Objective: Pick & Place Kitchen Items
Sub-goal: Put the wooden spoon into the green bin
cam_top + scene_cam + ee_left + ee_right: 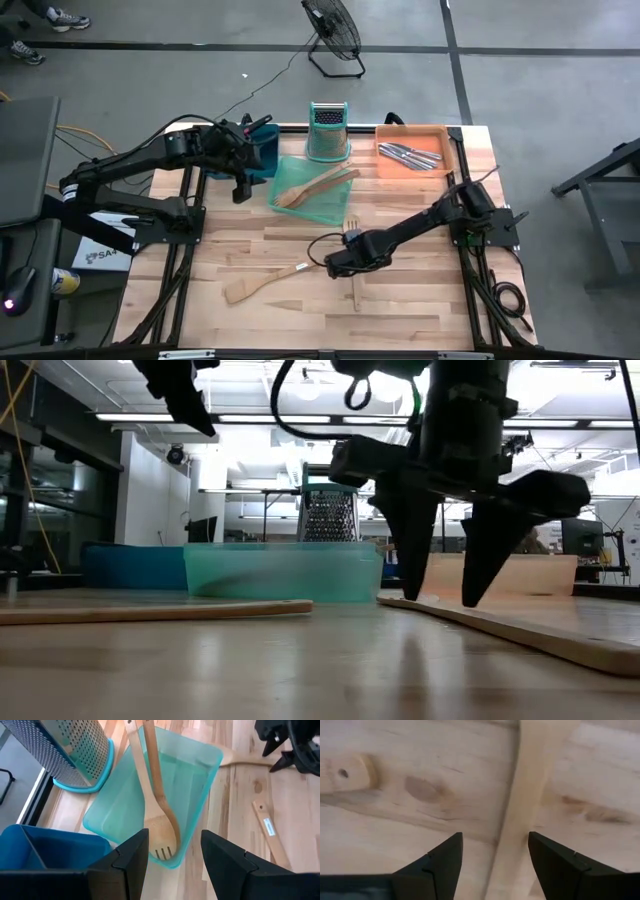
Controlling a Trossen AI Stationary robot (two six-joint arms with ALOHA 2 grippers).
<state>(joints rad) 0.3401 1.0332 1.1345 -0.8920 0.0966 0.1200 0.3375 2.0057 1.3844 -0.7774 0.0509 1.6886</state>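
Note:
My right gripper points down at the table, open, with its fingers on either side of the handle of a pale wooden slotted utensil that lies flat on the table. I cannot tell whether the fingers touch it. Its forked head shows beyond the gripper. My left gripper hangs open above the table by the left side of the green tray, touching nothing. A wooden spoon and a wooden fork lie inside that tray. A second wooden spatula lies flat on the table to the left.
The orange tray at the far right holds silver cutlery. The metal grater stands upright behind the green tray, and the blue tray sits at its left. Bare wood lies along the table's near edge.

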